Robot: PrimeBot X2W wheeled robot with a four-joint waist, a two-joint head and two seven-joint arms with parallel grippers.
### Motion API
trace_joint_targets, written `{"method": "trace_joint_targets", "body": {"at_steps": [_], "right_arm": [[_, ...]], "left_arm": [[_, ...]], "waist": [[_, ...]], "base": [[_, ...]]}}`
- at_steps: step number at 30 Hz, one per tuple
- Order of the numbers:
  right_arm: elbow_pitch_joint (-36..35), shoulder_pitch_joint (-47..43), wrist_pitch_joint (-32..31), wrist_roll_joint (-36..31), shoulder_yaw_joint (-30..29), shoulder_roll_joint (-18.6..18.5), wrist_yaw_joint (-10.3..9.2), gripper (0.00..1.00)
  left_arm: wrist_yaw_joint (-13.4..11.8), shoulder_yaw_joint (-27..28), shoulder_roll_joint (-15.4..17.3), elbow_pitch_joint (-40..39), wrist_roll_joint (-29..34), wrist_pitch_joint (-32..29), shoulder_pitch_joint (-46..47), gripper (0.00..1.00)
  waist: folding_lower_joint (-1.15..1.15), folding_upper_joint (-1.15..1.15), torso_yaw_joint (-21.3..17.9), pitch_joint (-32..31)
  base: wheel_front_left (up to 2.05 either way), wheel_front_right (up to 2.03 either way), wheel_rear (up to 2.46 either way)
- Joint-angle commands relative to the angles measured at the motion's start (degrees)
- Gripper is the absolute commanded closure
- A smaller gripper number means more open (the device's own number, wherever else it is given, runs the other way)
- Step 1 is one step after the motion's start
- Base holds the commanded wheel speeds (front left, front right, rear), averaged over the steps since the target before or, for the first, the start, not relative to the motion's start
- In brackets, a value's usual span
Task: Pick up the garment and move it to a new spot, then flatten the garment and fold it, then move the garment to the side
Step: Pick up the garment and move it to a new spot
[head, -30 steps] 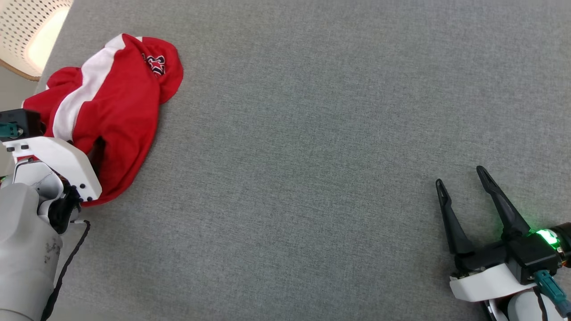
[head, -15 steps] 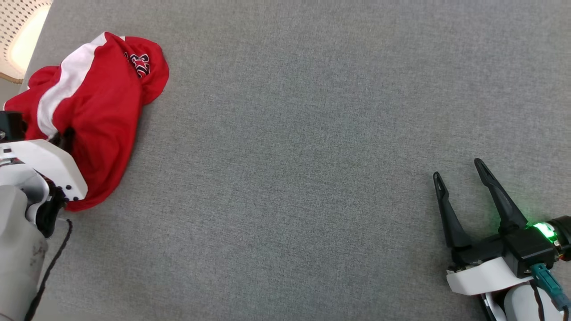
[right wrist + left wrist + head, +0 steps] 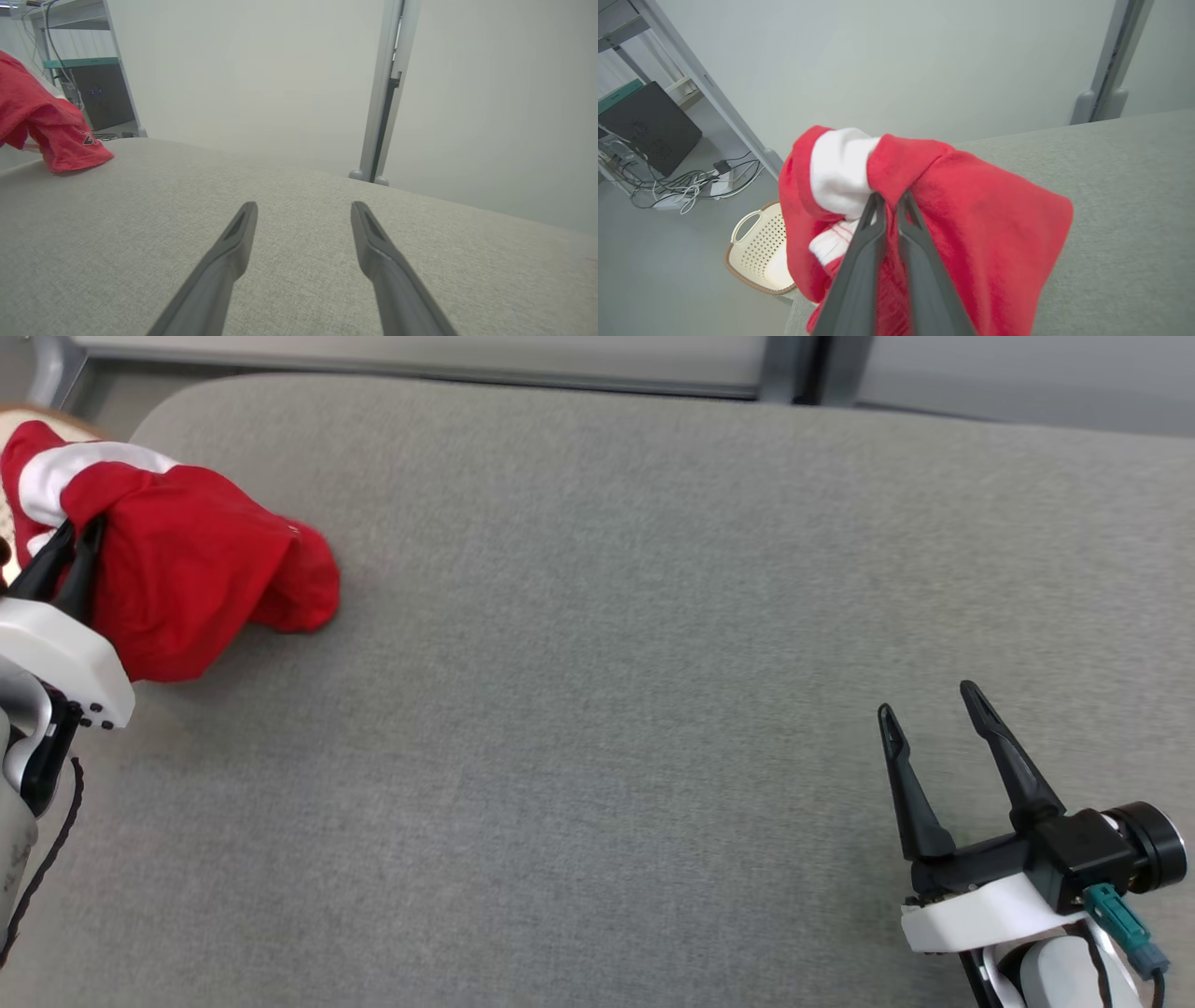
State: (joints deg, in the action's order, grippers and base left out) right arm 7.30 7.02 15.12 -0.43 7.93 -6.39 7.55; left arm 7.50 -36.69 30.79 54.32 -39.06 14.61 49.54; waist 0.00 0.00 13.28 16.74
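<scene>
The garment (image 3: 196, 569) is red with a white band and hangs bunched at the far left of the grey padded table (image 3: 597, 709), its lower end still touching the surface. My left gripper (image 3: 70, 534) is shut on the garment's top fold; in the left wrist view the garment (image 3: 971, 224) drapes around the closed left gripper (image 3: 891, 198). My right gripper (image 3: 929, 705) stands open above the table at the lower right, nothing between its fingers. In the right wrist view the right gripper (image 3: 303, 207) is open and the garment (image 3: 51, 130) shows at the far left.
A cream perforated basket (image 3: 759, 252) stands on the floor beyond the table's left end, near cables (image 3: 691, 184) and a dark box (image 3: 644, 126). Grey wall panels and a post (image 3: 380, 93) rise behind the table's far edge.
The left gripper has shut on the garment and lifted it, so the cloth now hangs bunched instead of lying in a heap. The head camera has tilted up, showing the table's far edge. The right gripper stays open.
</scene>
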Motion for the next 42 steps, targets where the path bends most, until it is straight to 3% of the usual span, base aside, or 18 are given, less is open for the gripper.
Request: {"method": "trace_joint_targets", "body": {"at_steps": [1, 12, 23, 30, 37, 38, 39, 40, 42], "right_arm": [[0.08, 0.37, 0.02, 0.53, -0.35, 0.18, -0.13, 0.00], [-0.68, -1.02, 0.02, 1.84, -3.23, 0.99, -0.13, 0.00], [-1.93, -2.71, 0.02, 1.96, -6.03, 0.88, -0.13, 0.00], [-2.30, -3.54, 0.02, 2.11, -6.39, 1.80, -0.13, 0.00], [-2.21, -3.06, 0.02, 1.50, -5.62, 2.57, -0.13, 0.00], [-2.11, -2.79, 0.02, 1.41, -5.38, 2.64, -0.13, 0.00], [-1.99, -2.68, 0.02, 1.37, -5.35, 2.66, -0.13, 0.00], [-1.85, -2.74, 0.02, 1.34, -5.31, 2.67, -0.13, 0.00], [-1.74, -2.87, 0.02, 1.36, -5.31, 2.69, -0.13, 0.00]], "left_arm": [[-0.03, -0.41, 0.62, -1.36, 0.50, 0.31, 0.50, 1.00], [-0.98, -2.97, 1.42, -15.34, 3.05, 0.11, -2.45, 1.00], [-4.36, -5.54, -3.89, -29.23, 0.29, -5.85, -7.04, 1.00], [-5.97, -11.70, -8.59, -28.31, 3.58, -5.85, -12.29, 1.00], [-6.09, -18.59, -15.82, -19.80, 6.10, -4.34, -18.24, 1.00], [-5.99, -19.05, -16.98, -18.48, 5.96, -3.88, -18.80, 0.76], [-5.91, -19.42, -18.02, -17.37, 6.09, -3.37, -19.04, 0.20], [-5.92, -19.58, -19.00, -16.60, 6.13, -2.75, -19.32, 0.00], [-5.88, -19.59, -19.90, -15.93, 6.01, -2.15, -19.51, 0.00]], "waist": [[0.00, 0.00, -3.27, -3.65], [0.00, 0.00, -13.24, -12.20], [0.00, 0.00, -21.02, -13.29], [0.00, 0.00, -22.89, -10.90], [0.00, 0.00, -22.16, -8.42], [0.00, 0.00, -22.00, -8.39], [0.00, 0.00, -21.75, -8.51], [0.00, 0.00, -21.45, -8.74], [0.00, 0.00, -21.08, -9.07]], "base": [[0.00, 0.00, 0.00], [0.00, 0.00, 0.00], [0.00, 0.00, 0.00], [0.00, 0.00, 0.00], [0.00, 0.00, 0.00], [0.00, 0.00, 0.00], [0.00, 0.00, 0.00], [0.00, 0.00, 0.00], [0.00, 0.00, 0.00]]}}
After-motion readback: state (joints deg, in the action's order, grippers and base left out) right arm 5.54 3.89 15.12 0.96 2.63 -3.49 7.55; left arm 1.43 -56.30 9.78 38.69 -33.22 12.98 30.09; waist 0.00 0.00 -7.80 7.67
